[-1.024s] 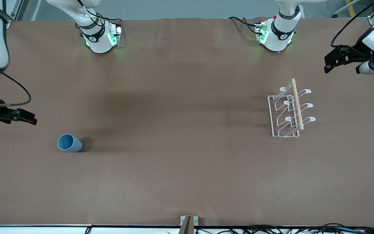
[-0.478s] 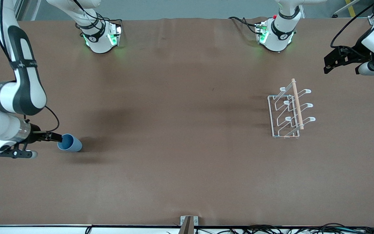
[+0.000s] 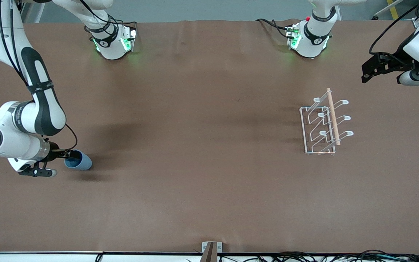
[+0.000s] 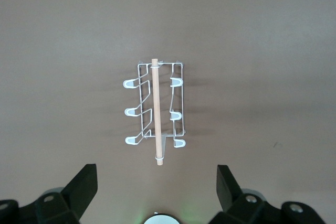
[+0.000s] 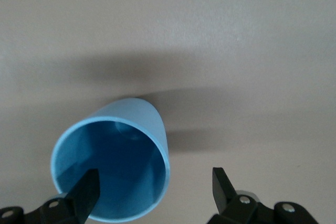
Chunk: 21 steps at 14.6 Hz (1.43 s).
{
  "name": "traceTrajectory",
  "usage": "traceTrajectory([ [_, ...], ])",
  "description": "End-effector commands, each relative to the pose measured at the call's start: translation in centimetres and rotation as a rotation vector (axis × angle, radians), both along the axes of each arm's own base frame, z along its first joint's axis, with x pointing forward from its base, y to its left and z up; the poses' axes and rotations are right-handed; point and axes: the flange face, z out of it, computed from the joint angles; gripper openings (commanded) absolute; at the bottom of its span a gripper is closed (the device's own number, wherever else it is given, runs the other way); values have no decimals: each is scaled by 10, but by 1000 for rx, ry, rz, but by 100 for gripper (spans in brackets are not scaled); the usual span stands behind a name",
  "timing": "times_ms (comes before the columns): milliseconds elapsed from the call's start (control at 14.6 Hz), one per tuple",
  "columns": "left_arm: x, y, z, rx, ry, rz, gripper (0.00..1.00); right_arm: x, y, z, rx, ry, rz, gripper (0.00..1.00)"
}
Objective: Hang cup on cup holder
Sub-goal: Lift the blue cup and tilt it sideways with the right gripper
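Observation:
The light-blue cup sits on the brown table toward the right arm's end. My right gripper is open at its rim. In the right wrist view the cup shows its hollow inside. One finger of the right gripper is inside the mouth, the other is outside, and the cup's wall lies between them without being pinched. The cup holder, a white wire rack with a wooden rod, stands toward the left arm's end. My left gripper waits open in the air beside it. The left wrist view has the rack ahead of that gripper.
The two arm bases stand at the table's edge farthest from the front camera. A small metal bracket and cables lie along the nearest edge. Bare brown table top lies between cup and rack.
My right arm has swung in from the table's end and lowered its gripper to the cup; one finger now reaches into the mouth. The cup, rack and left arm have hardly moved.

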Motion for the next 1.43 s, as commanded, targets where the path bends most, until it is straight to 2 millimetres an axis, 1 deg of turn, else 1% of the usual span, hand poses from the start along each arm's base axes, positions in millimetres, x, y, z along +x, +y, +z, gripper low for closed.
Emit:
traceTrajectory([
  [0,2,0,5,3,-6,-11,100,-15,-4,-4,9,11,4,61],
  [68,2,0,5,3,-4,-11,100,-16,-1,-7,11,17,8,40],
  [137,2,1,5,5,-4,-10,100,-17,0,-8,11,18,10,27],
  [205,2,1,5,5,-4,-8,100,-16,1,-8,11,18,11,20],
  [273,2,1,4,2,-2,-8,100,-16,2,-8,11,18,13,17],
  [478,2,3,4,0,3,-7,100,-15,6,-6,11,17,19,12],
  [546,1,3,5,0,3,-5,100,-15,8,-3,12,15,20,9],
  [683,1,3,5,-3,3,-6,100,-12,20,8,9,3,32,4],
  [819,1,3,5,-4,3,-7,100,-12,33,29,16,10,43,1],
  [956,1,3,5,-7,3,-8,100,-10,52,54,30,24,63,0],
  [1092,1,0,5,-8,2,-12,100,-8,79,82,114,29,56,0],
  [1229,-1,-8,6,-8,2,-28,100,-8,104,108,217,61,45,0],
  [1297,-1,-11,6,-8,2,-35,100,-8,114,118,273,72,35,0],
  [1365,-1,-12,6,-8,2,-38,100,-9,122,121,333,85,19,0],
])
